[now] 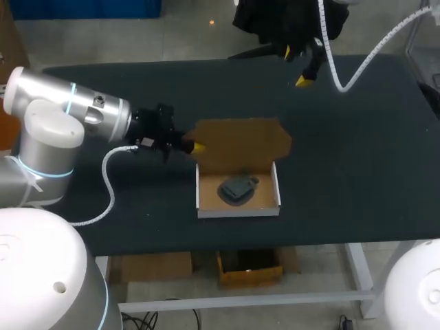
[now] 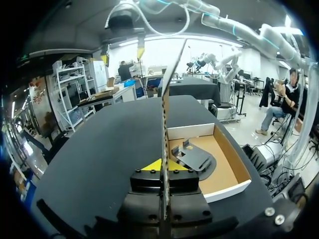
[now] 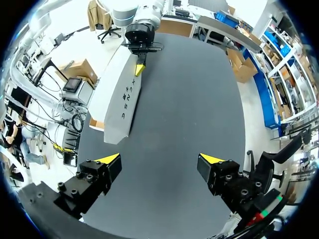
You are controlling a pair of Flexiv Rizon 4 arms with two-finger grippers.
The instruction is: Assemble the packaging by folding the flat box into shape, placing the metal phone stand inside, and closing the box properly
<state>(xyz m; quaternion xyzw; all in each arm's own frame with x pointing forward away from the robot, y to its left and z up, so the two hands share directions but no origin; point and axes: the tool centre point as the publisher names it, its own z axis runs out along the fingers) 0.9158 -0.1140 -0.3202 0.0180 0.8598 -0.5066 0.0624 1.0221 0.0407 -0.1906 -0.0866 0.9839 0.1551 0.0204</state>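
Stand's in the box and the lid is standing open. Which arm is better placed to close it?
Left. The left pincer is shut on the edge of the lid, right beside the box holding the phone stand. The right pincer hangs open over the far side of the table, apart from the box.

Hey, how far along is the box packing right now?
Done: the box is folded and the phone stand lies inside. In hand: the left gripper has its jaws shut on the raised lid. Left: fold the lid down and close it. The right gripper hangs open, away from the box.
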